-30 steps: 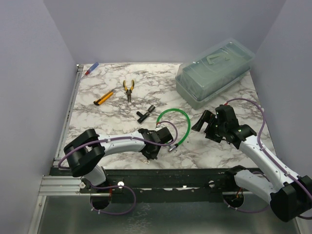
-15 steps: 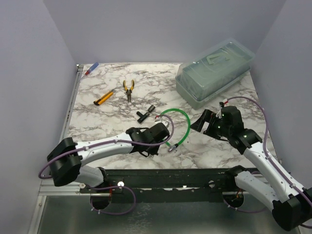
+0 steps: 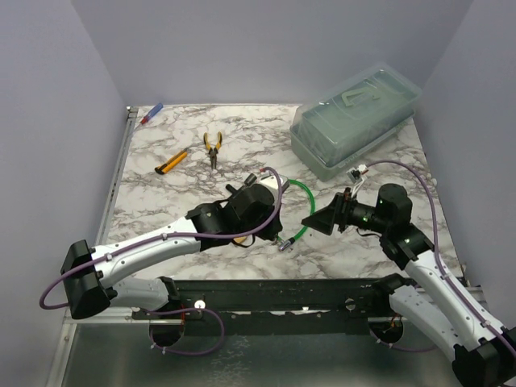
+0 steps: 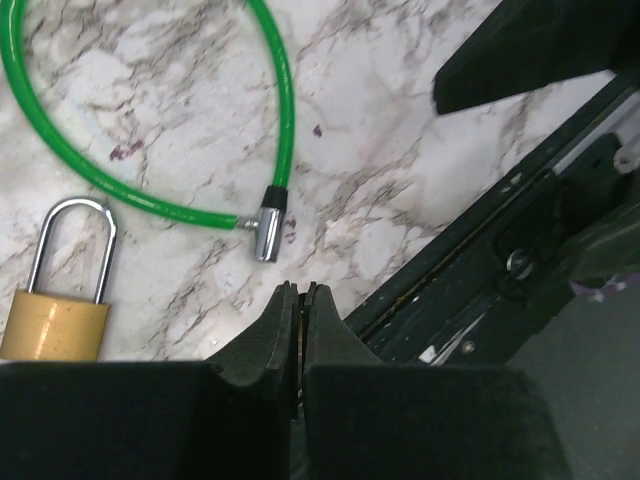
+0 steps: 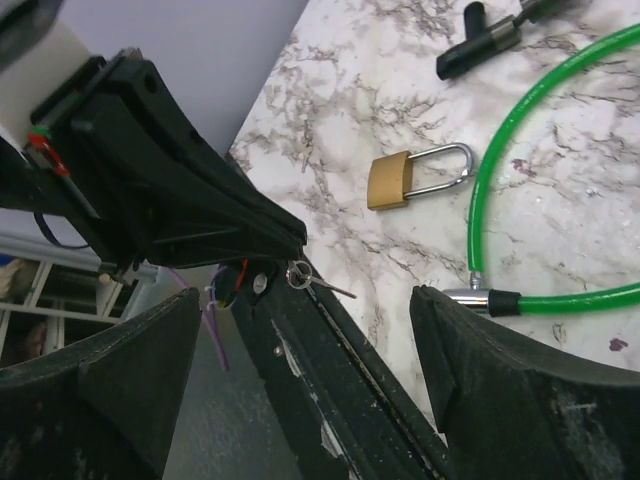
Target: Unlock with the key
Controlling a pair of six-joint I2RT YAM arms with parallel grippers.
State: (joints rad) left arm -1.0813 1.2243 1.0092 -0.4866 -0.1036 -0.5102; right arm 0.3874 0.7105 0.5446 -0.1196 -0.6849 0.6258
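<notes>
Two grippers are hanging over the marble table (image 3: 185, 181). The right gripper (image 3: 321, 219) is gaping wide, grasping nothing, and the left gripper (image 4: 298, 295) is clenching tight. The green cable (image 5: 490, 170) is curving beside the padlock (image 5: 390, 180), which is lying flat. The key (image 5: 320, 282) is sticking out from the left gripper's tips, near the table's front edge.

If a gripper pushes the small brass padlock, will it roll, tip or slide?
The padlock lies flat on its broad side, so it probably slides, not rolls or tips. It looks like solid metal, so likely heavy for its size. The table looks smooth, so an off-centre push may spin it.
</notes>
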